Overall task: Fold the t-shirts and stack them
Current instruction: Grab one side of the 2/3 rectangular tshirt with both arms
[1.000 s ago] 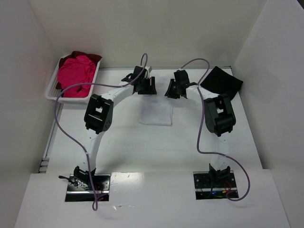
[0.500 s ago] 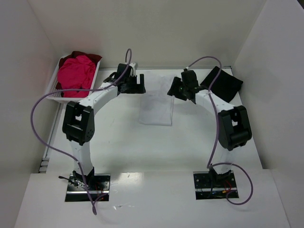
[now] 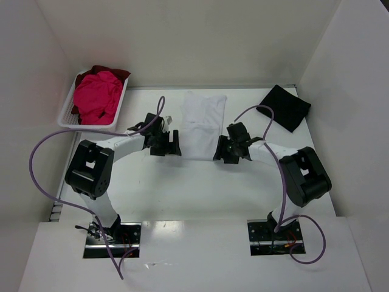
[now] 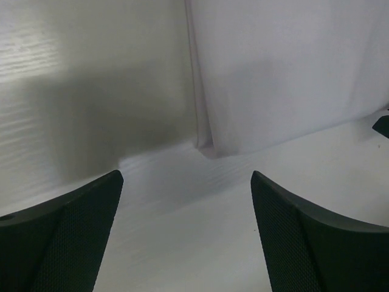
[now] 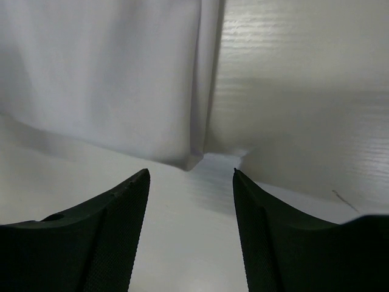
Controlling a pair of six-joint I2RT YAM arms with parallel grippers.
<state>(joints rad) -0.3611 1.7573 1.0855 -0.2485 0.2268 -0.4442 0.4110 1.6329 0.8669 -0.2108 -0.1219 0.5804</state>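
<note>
White t-shirt (image 3: 203, 118) flat, left hand (image 4: 186, 175) and right hand (image 5: 191, 172) open, empty

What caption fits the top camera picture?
Both open, the left gripper and right gripper flank the near edge of the white t-shirt.

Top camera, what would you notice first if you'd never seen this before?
The bright pink shirt, heaped in the white basket at the far left, jumps out against all that white. Next comes the white shirt lying flat in the middle, with the open left gripper and right gripper beside its near corners, and the black shirt folded at the far right.
</note>
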